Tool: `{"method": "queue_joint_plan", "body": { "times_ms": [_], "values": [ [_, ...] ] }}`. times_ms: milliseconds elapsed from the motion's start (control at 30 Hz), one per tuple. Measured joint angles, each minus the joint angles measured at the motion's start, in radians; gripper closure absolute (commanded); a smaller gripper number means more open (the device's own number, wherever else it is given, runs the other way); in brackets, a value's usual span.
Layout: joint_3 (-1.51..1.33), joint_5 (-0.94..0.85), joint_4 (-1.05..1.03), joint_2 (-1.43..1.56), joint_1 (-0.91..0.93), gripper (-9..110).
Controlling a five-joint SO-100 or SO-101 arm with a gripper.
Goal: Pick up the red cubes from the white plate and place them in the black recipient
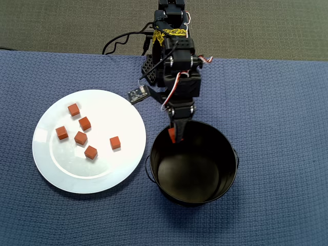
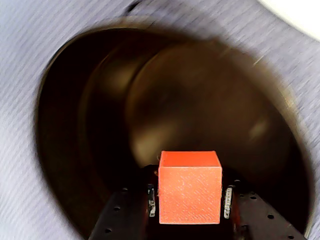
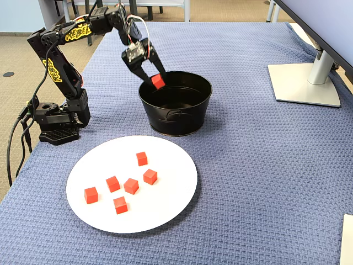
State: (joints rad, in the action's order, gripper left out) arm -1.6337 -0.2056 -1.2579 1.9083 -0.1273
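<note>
My gripper (image 1: 175, 136) is shut on one red cube (image 2: 190, 187) and holds it over the near rim of the black pot (image 1: 193, 163). The fixed view shows the held cube (image 3: 158, 81) just above the pot's left rim (image 3: 175, 118). In the wrist view the cube sits between the two fingers (image 2: 125, 215), with the pot's empty dark bottom (image 2: 200, 105) below. Several more red cubes (image 1: 80, 138) lie loose on the white plate (image 1: 123, 107) left of the pot; they also show on the plate in the fixed view (image 3: 130, 185).
The blue woven cloth (image 1: 277, 102) covers the table. The arm's base (image 3: 55, 124) stands at the left in the fixed view. A monitor stand (image 3: 306, 83) is at the back right. A white sheet corner (image 3: 347, 237) lies at the lower right.
</note>
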Motion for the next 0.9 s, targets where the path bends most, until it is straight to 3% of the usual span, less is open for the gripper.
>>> {"method": "queue_joint_plan", "body": {
  "times_ms": [100, 267, 367, 600, 767, 900],
  "values": [
    [0.037, 0.0, -0.054, 0.012, -0.034, 63],
    [0.046, -0.101, -0.081, 0.057, 0.043, 69],
    [0.046, -0.207, -0.081, 0.072, 0.183, 79],
    [-0.037, -0.508, 0.031, 0.071, 0.621, 83],
    [-0.152, -0.644, 0.161, -0.038, 0.772, 70],
    [-0.252, -0.773, 0.25, -0.101, 0.781, 70]
  ]
}}
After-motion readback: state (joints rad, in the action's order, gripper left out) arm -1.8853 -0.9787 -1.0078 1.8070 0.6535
